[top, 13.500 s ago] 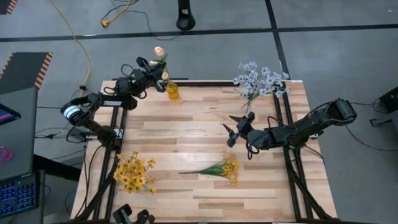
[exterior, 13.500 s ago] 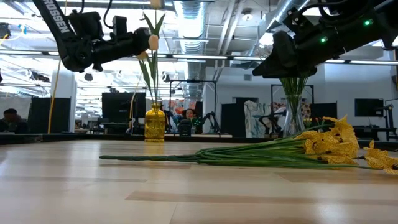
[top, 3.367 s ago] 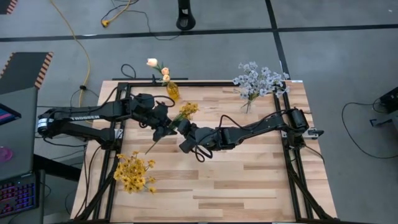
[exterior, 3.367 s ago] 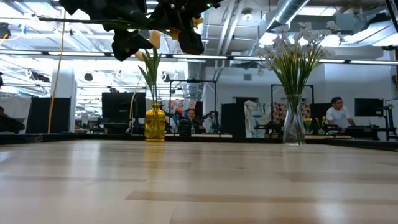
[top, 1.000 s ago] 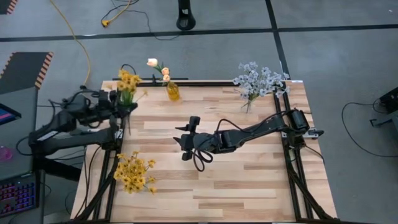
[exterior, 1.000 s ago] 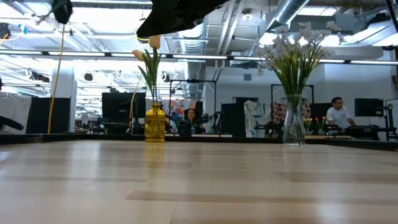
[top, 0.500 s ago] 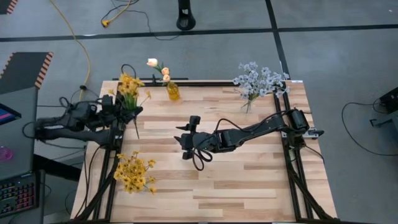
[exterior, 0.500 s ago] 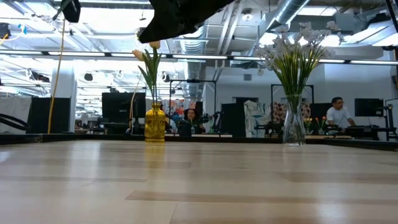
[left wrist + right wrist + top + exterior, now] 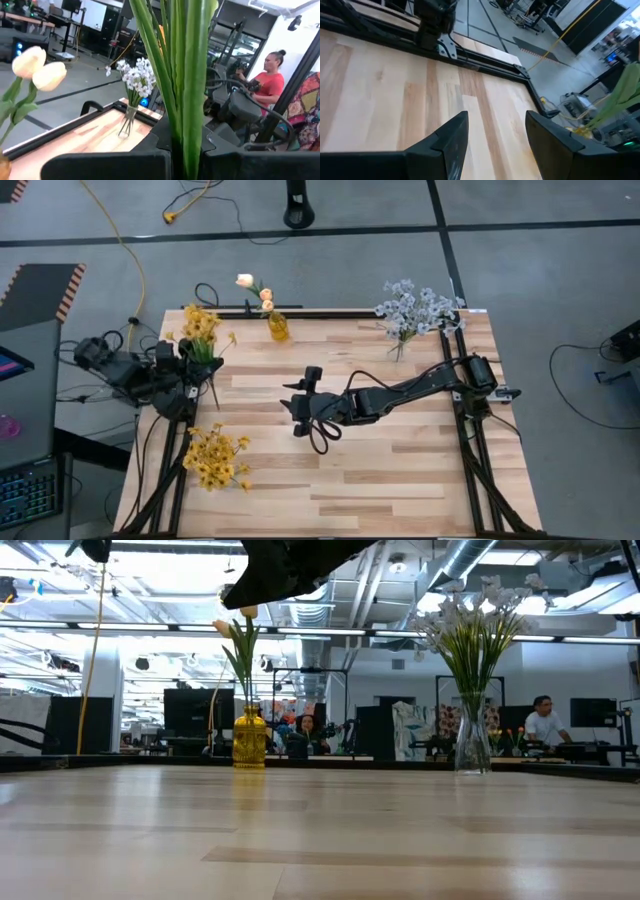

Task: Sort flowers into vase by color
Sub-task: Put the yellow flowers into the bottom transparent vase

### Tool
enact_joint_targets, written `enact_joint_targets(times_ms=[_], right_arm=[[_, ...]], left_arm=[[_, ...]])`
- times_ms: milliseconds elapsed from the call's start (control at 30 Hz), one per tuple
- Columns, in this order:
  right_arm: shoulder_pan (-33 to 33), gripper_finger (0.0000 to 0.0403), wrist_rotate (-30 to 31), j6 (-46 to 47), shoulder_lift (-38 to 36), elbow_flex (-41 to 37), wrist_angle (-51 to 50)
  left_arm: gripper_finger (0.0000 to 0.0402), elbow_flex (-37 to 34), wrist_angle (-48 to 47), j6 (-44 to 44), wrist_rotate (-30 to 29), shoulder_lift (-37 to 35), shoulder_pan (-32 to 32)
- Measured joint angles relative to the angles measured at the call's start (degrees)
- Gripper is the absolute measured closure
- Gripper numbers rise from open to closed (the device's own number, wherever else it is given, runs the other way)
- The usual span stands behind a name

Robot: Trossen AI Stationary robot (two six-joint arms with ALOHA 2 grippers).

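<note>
In the high view my left gripper [image 9: 192, 366] stands over the table's left edge, shut on a yellow blossom sprig [image 9: 200, 326]. Its green stems [image 9: 182, 90] fill the left wrist view. My right gripper [image 9: 300, 395] hovers open above the table's middle, its fingers [image 9: 451, 136] apart over bare wood. A yellow vase [image 9: 277, 327] with peach tulip buds [image 9: 246, 281] stands at the far edge. A clear vase [image 9: 472, 745] holds the blue-white sprays [image 9: 415, 308] at the far right. More yellow blossoms [image 9: 213, 458] sit at the near left. My left gripper pinches the bundle of green stems [image 9: 181, 131] between its two fingers [image 9: 107, 167], across the stems, part-way along their length. The sprig is lifted clear of the table, its blossoms toward the far edge and its stem ends [image 9: 213, 394] toward the near edge.
Black frame rails [image 9: 455, 370] run along the table's left, right and far sides. Bare wood [image 9: 400, 470] lies across the middle and near right. Beyond the table a person in a red shirt [image 9: 265, 85] sits by monitors and other arms.
My left arm has drawn back toward the table's left edge, folding up, and carried the yellow sprig with it. The sprig's blossoms have shifted well toward the far left. My right arm has moved toward the table's middle with its fingers open.
</note>
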Motion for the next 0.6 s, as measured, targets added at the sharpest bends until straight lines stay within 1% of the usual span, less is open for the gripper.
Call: enact_joint_targets(times_ms=[100, 300, 600], right_arm=[[0.0, 0.0179, -1.1, 2.3, 0.0, 0.0, -0.3], [0.0, 0.0179, -1.1, 2.6, 0.0, 0.0, -2.9], [0.1, 0.0179, -1.1, 3.7, 0.0, 0.0, -4.0]], left_arm=[[0.0401, 0.0, 0.0, -0.3, -4.5, 0.9, -4.8], [0.0401, 0.0, 0.0, 0.4, -16.2, 2.1, -14.8], [0.0401, 0.0, 0.0, 0.5, -33.1, 3.4, -29.5]])
